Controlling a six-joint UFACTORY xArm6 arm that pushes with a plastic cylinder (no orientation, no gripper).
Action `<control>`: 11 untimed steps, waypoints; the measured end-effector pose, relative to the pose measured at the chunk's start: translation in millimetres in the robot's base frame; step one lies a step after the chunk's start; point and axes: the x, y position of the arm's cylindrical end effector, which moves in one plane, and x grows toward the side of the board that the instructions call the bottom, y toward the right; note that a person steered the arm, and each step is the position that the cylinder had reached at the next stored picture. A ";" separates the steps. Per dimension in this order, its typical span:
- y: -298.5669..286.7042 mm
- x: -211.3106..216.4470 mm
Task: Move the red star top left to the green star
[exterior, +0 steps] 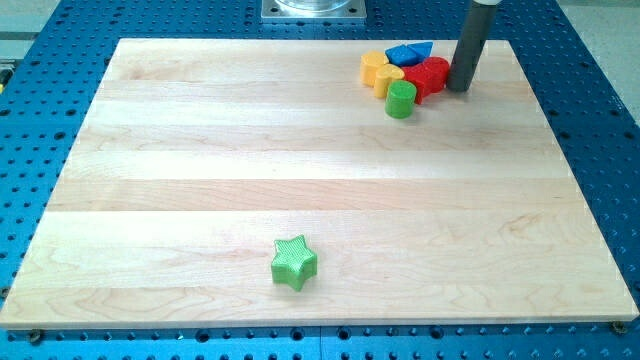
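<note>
The pale wooden desk (200,150) carries everything. My tip (459,88), a bare dark rod with no hand to open or close, touches the round red block's (430,76) right side. Left of it cluster the yellow (380,70), blue (408,52) and green cylinder (401,99) blocks. The green star block (294,262) lies well apart, toward the view's bottom left.

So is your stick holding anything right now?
No gripper, just my tip: it holds nothing, sitting at the red block's right side, far from the green star.
</note>
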 end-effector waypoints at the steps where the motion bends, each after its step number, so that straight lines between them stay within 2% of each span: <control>1: -32.0 3.7; 5: 12.9 -54.8; 8: -59.1 -51.8; 10: -77.6 12.7; 11: -124.7 45.6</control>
